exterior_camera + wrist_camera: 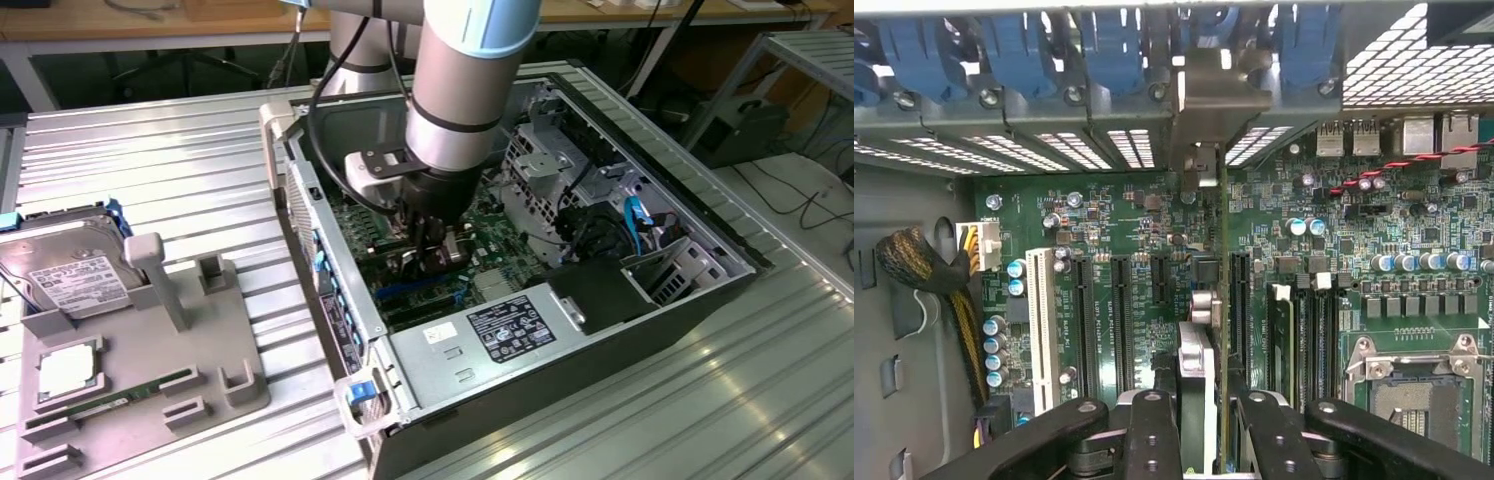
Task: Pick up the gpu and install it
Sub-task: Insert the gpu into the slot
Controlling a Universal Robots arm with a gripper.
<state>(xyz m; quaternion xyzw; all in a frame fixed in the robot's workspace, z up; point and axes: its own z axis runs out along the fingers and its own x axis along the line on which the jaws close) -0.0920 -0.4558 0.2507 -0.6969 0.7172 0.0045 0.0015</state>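
The claw reaches down into the open computer case, near its middle in the exterior view. It is closed partway, with its black fingers clamped on either side of the gpu. The card stands on edge between them, just above the motherboard. Its silver end bracket points toward the rear wall of the case, beside the row of blue clips.

Pick-up looks done, and the step in hand is fitting the card into the board. I cannot tell whether its lower edge is already in a slot or hangs just over one.

Seating it calls for the card to stay upright. Its contact edge should line up along the slot and the bracket should meet its rear opening. Then it needs a straight, firm press with no twist.

In the exterior view the power supply sits at about five o'clock from the claw. The grey parts holder lies well apart at nine o'clock, carrying the hard drive.
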